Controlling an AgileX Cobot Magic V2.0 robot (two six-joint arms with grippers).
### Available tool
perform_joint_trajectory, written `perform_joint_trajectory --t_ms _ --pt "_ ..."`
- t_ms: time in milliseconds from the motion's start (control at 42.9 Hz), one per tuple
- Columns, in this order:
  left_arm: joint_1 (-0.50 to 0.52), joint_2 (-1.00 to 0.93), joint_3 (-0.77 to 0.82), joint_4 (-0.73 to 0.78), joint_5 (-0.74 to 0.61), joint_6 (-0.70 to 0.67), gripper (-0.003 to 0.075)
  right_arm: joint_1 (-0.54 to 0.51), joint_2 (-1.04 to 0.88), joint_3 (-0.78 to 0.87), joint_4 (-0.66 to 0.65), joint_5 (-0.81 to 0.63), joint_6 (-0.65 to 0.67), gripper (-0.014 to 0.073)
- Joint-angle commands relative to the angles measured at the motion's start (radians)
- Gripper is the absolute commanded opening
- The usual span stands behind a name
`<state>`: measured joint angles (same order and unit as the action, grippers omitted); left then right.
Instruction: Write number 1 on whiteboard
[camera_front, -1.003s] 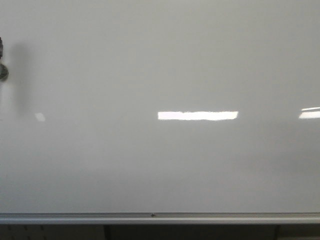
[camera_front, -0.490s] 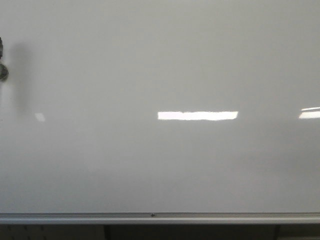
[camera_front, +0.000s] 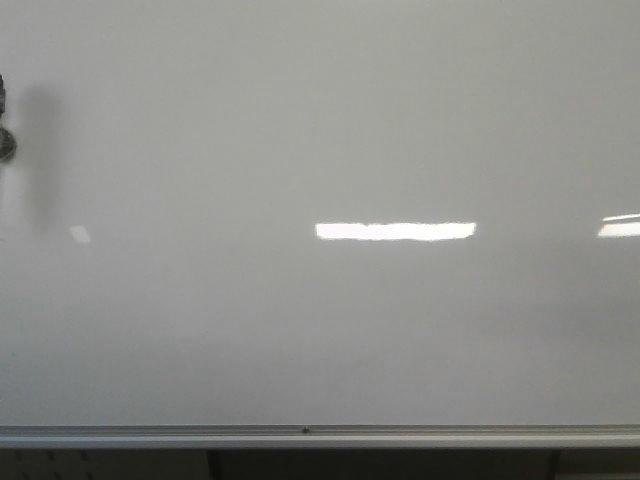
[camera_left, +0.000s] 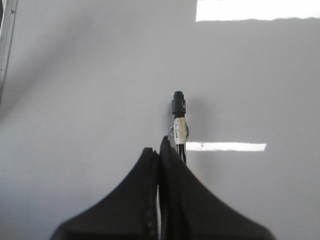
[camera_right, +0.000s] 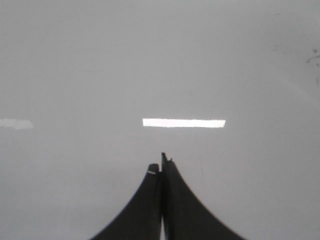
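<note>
Whiteboard: the whiteboard (camera_front: 320, 130) filled nearly the whole front view, glossy grey-white, its silver frame edge (camera_front: 320, 436) running along the bottom of the frame.
Reflections: a bright rectangular light reflection (camera_front: 395, 231) sat just right of centre in the front view, with a second one cut off at the right edge.
Number 1: no black stroke could be made out on the board in the front view; in the right wrist view only faint dark specks showed in the upper right corner, too small to read.
Left gripper: in the left wrist view the left gripper (camera_left: 159, 156) had its black fingers pressed together, nothing between them.
Marker: it was upright on the board near the centre of that frame, its black end pointing up, a pale labelled band below it.
Marker in front view: a small dark part (camera_front: 5, 142) of it showed with its round holder at the far left edge, upper half, with a soft shadow beside it on the board.
Right gripper: in the right wrist view the right gripper (camera_right: 161, 167) had its fingers closed against each other, nothing seen between them, facing the board at lower centre.
</note>
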<state>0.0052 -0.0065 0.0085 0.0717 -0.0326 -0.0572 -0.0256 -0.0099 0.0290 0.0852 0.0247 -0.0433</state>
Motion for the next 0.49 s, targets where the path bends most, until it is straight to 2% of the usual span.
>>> perform_joint_trajectory --t_ms 0,93,187,466 --pt "-0.008 -0.017 0.016 -0.002 -0.161 0.0 -0.002 -0.005 -0.018 -0.06 0.005 -0.065 0.011 -0.0095" --pt "-0.008 -0.015 -0.019 -0.002 -0.189 0.0 -0.002 -0.005 -0.017 -0.115 0.021 -0.025 0.02 -0.0095" --pt "-0.008 -0.011 -0.094 -0.002 -0.144 -0.002 -0.002 -0.005 -0.012 -0.196 0.034 0.037 0.02 -0.0095" --pt "-0.008 0.088 -0.43 -0.003 0.166 -0.005 -0.002 -0.005 0.158 -0.474 0.034 0.188 0.02 -0.0095"
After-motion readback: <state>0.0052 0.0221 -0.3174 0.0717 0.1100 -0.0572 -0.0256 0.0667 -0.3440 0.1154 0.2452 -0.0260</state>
